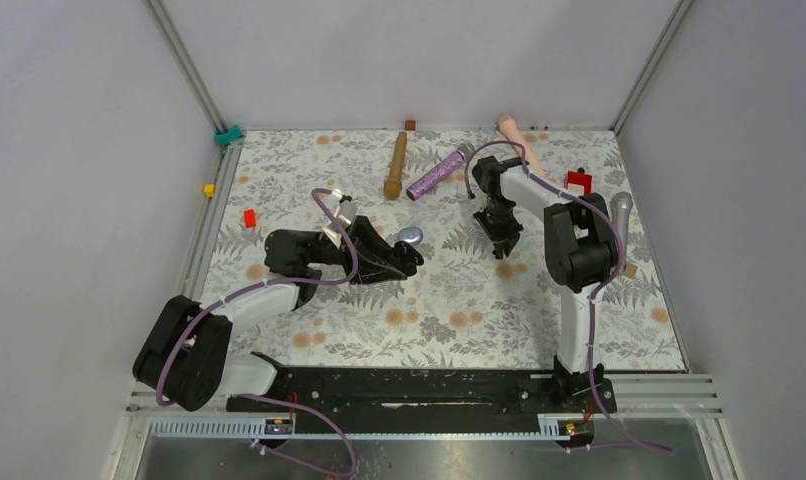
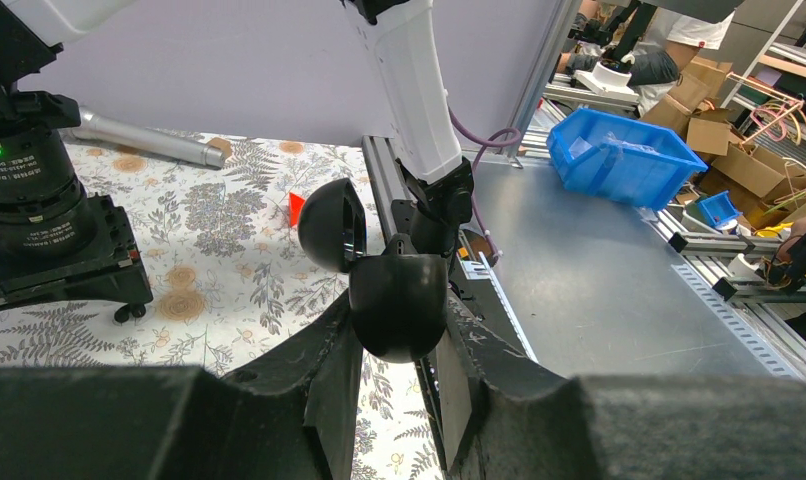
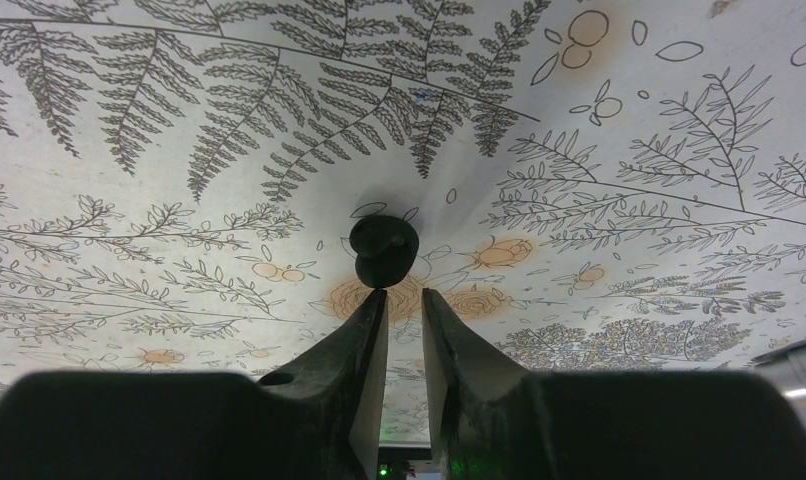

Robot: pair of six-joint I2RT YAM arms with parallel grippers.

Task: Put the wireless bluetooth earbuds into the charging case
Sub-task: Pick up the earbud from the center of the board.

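The charging case (image 2: 397,305) is a black egg-shaped shell with its lid (image 2: 334,225) swung open. My left gripper (image 2: 399,325) is shut on its body and holds it above the floral table; in the top view this gripper (image 1: 404,255) is left of centre with the case (image 1: 411,237) at its tip. A single black earbud (image 3: 382,250) lies on the cloth just beyond my right gripper's left fingertip (image 3: 377,300). My right gripper (image 3: 404,292) points down over it, jaws a narrow gap apart with nothing between them. In the top view the right gripper (image 1: 503,243) hides the earbud.
Several microphones lie at the back: a wooden-coloured one (image 1: 395,165), a glittery purple one (image 1: 439,172), a pink one (image 1: 519,140) and a silver one (image 1: 620,215). Small red blocks (image 1: 249,217) (image 1: 577,181) and a yellow one (image 1: 209,189) sit near the edges.
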